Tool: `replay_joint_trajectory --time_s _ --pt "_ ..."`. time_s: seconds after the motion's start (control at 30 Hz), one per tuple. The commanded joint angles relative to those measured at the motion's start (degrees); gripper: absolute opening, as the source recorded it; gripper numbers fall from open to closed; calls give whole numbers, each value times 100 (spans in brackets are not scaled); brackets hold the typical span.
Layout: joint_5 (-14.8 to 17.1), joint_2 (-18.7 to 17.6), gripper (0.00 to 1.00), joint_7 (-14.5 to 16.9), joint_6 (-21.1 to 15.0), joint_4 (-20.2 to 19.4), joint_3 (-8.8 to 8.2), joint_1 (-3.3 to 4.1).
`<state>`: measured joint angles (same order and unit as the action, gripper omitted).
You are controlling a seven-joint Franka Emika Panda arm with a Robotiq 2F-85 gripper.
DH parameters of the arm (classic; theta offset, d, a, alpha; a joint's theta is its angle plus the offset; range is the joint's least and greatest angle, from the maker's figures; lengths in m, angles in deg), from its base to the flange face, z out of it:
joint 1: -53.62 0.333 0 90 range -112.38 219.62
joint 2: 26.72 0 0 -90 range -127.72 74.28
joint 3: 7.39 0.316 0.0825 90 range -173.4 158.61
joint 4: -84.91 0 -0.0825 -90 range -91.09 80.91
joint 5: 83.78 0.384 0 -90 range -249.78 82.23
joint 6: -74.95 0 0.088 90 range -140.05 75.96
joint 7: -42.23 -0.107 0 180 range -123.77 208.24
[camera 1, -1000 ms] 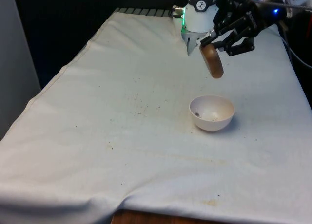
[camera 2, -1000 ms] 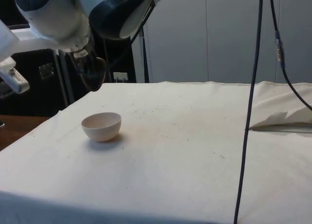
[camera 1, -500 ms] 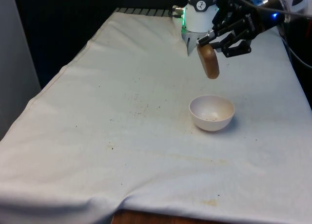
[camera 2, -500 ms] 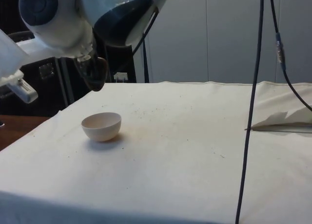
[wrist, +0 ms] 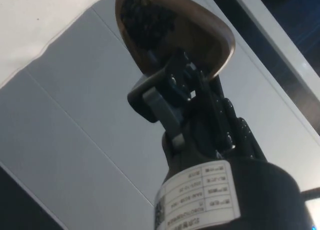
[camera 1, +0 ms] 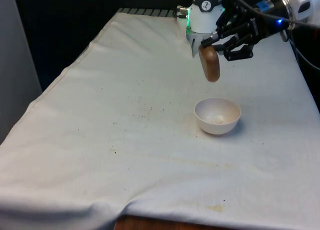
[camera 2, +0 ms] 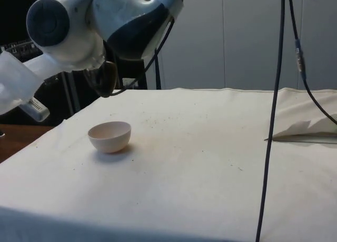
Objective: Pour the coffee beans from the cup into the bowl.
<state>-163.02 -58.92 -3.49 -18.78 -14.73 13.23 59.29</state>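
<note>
The pour looks only partly done: the white bowl (camera 1: pixel 217 116), standing on the white cloth of the table (camera 1: pixel 100 140) towards the front view's right edge and nearer the far end than the near one, holds just a few dark beans at its bottom, while the wrist view shows a dark clump of coffee beans (wrist: pixel 144 17) inside the brown cup (camera 1: pixel 209 63). The cup hangs in the air above the bowl, a little to the far side of it and apart from it, tipped on its side. In the side view the cup (camera 2: pixel 108 78) sits above and just to one side of the bowl (camera 2: pixel 109 136). The gripper (camera 1: pixel 216 44) has its jaws closed narrowly on the cup's rim, one finger (wrist: pixel 159 101) pressed against the wall. What is left, by my judgement, is to tilt the cup further over the bowl until the remaining beans fall out.
</note>
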Motion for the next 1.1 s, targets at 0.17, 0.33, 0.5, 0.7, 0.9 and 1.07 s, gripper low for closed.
replay_joint_trajectory --time_s 0.17,0.33,0.5,0.7,0.9,1.07 --pt "-172 6 4 -11 155 -52 34 29" --pt "-367 6 4 -6 338 -115 97 34" --pt "-521 -17 4 0 504 -143 160 34" --pt "-739 -80 4 0 699 -138 235 40" --pt "-968 -149 4 0 859 -143 304 40" --pt "-1152 -201 4 0 1003 -160 372 34"
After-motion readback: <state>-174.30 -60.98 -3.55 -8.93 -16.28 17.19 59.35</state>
